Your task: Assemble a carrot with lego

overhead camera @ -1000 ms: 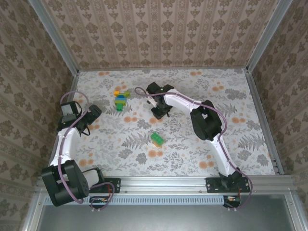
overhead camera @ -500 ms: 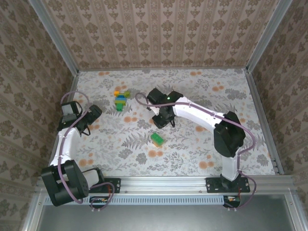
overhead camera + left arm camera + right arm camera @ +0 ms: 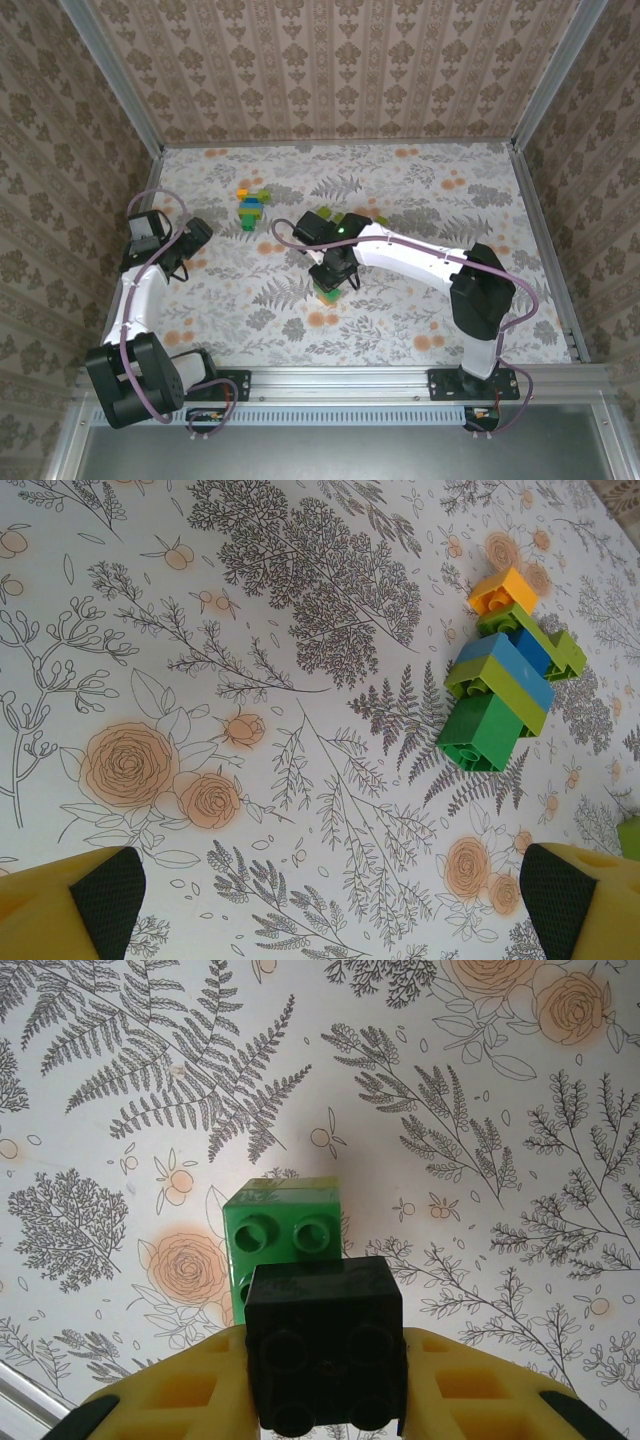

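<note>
The right tool (image 3: 325,1385) is clamped on a black brick (image 3: 325,1345), one yellow finger on each side. It hangs above the counter (image 3: 420,190), near the middle.

A green brick (image 3: 285,1235) sits on the counter just under and ahead of the black one. In the right wrist view it lies at 12 o'clock from the black brick and a bit toward 11. Two of its studs show, and the black brick covers the rest. In the top view the green brick (image 3: 326,290) peeks out at 6 o'clock from the right tool (image 3: 333,270).

The two bricks are square and almost lined up. The green one looks turned a tiny bit. I think the black brick has to go a little forward and left, then straight down, so the studs meet.

The left tool (image 3: 335,895) has its fingers wide apart and holds nothing. In the top view the left tool (image 3: 190,238) is well apart, at 9 o'clock from the green brick, so the right arm is the nearer one.

A mixed build (image 3: 505,675) of yellow, green and blue lies alone at 11 o'clock. A bit of lime green (image 3: 330,215) shows beside the right arm, but I cannot tell what it is.
</note>
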Action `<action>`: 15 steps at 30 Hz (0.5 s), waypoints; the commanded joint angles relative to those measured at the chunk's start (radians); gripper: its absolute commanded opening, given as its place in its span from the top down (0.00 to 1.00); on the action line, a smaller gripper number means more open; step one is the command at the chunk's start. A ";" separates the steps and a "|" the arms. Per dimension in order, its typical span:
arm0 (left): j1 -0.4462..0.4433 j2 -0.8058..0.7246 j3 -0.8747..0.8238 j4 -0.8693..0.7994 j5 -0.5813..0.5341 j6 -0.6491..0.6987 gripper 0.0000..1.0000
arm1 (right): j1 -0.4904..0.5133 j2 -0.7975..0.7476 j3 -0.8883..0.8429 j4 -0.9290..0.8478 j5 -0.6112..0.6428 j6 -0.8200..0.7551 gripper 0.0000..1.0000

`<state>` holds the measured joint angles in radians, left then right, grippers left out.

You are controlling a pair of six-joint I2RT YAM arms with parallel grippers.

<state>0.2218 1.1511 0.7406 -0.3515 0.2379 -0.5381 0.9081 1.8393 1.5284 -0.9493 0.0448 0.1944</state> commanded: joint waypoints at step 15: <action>-0.007 0.006 0.035 -0.010 -0.008 0.022 0.00 | 0.031 -0.006 -0.004 -0.040 0.016 0.042 0.75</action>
<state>0.2218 1.1511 0.7422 -0.3515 0.2379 -0.5381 0.9337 1.8389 1.5284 -0.9497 0.0452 0.2142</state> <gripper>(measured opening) 0.994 0.322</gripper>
